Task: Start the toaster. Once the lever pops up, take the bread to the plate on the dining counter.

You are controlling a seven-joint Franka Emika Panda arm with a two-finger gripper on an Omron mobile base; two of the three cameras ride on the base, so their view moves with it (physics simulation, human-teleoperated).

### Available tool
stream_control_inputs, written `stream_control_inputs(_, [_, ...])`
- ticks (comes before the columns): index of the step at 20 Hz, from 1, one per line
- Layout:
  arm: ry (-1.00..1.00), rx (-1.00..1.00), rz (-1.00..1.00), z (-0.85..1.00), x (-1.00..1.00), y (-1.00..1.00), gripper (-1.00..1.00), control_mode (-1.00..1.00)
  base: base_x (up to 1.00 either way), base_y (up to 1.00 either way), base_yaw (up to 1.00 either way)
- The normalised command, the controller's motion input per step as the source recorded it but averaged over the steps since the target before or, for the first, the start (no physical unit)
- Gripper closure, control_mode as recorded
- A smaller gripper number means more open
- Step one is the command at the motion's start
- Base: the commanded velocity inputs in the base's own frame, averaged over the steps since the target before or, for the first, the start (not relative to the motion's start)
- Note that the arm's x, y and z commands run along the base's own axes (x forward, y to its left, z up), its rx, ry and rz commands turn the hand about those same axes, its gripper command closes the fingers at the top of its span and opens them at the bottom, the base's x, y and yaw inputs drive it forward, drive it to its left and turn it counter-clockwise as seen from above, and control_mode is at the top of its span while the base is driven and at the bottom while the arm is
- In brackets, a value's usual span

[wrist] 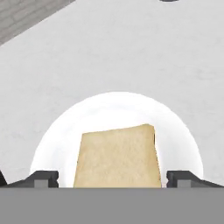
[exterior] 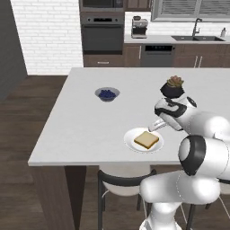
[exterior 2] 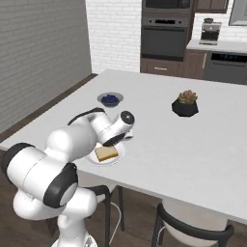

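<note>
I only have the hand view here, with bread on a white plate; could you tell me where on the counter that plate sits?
Observer: The plate sits near the dining counter's front edge, just above a dark-framed chair.
Operator: Thank you. Is anything else on the counter nearby?
Observer: A small bowl of blue berries stands farther in, left of the plate in the left base view.
Operator: And anything on the other side?
Observer: A potted succulent in a dark pot stands apart from the plate, toward the counter's middle.
Operator: Is the tool clear of the bread?
Observer: Its jaws are open, just beside the plate's rim; the bread lies flat.

Kitchen: wall oven (exterior: 102,32), sink (exterior: 197,38)
</note>
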Motion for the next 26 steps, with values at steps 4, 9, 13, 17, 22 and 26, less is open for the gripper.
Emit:
stream_control_inputs(4, [0.0,-0.18,-0.01,0.37,-0.63,0.08,-1.0,-1.0,0.0,0.0,0.0])
stream_control_inputs(9, [0.02,0.0,-0.25,0.27,-1.0,0.12,-1.0,-1.0,0.0,0.0,0.0])
stream_control_inputs(13, [0.02,0.0,-0.34,0.34,-1.0,0.1,-1.0,-1.0,0.0,0.0,0.0])
stream_control_inputs(17, [-0.1,-0.07,-0.26,0.27,-1.0,0.19,-1.0,-1.0,0.0,0.0,0.0])
stream_control_inputs(22, [-0.18,-0.12,-0.21,0.31,-1.0,0.16,-1.0,-1.0,0.0,0.0,0.0])
stream_control_inputs(26, [-0.17,-0.03,-0.15,0.29,-1.0,0.12,-1.0,-1.0,0.0,0.0,0.0])
